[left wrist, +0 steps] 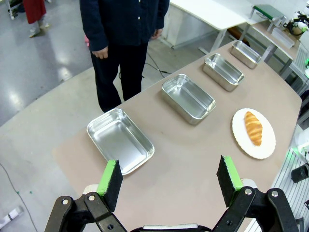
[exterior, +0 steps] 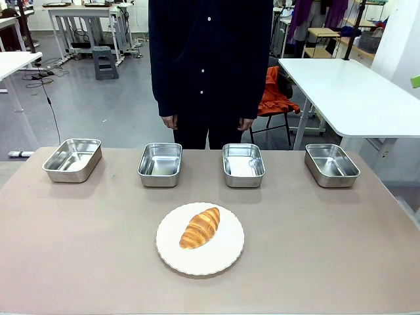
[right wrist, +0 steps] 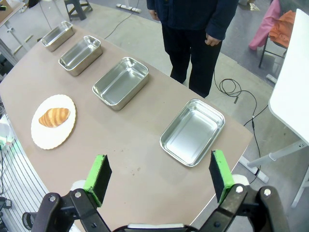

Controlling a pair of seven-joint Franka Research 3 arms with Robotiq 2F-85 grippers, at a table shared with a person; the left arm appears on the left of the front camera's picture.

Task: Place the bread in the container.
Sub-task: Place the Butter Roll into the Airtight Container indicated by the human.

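Clearly nothing is in hand yet. The left gripper [left wrist: 169,176] hangs high over its end of the table [exterior: 315,256] with jaws spread wide and empty, and the right gripper [right wrist: 159,173] does likewise over the opposite end, its green pads well apart.

The bread [exterior: 200,228] lies nearest the robot's edge, on a round white scalloped plate [exterior: 226,257], set diagonally in the front view from near-left to far-right. So the step, as I judge it, is the approach and pick. A good grasp would come straight down over the thick middle of the loaf, wrist turned so the pads close across its width rather than along it. The glossy ridged crust looks apt to slip or dent, so a gentle squeeze seems wise. The fingertips should stop short of the plate.

Beyond the plate four empty steel trays stand in a row, well apart: the outer left tray [exterior: 69,174], left-middle tray [exterior: 159,180], right-middle tray [exterior: 243,182] and outer right tray [exterior: 331,180]. Which one is the container I cannot tell; the two middle ones are nearest the plate. The bread should be carried clear over the rolled rim, then lowered flat.

At the far edge a person [exterior: 210,65] stands with hands hanging, pointing at nothing.

No brand, label or writing can be read anywhere.
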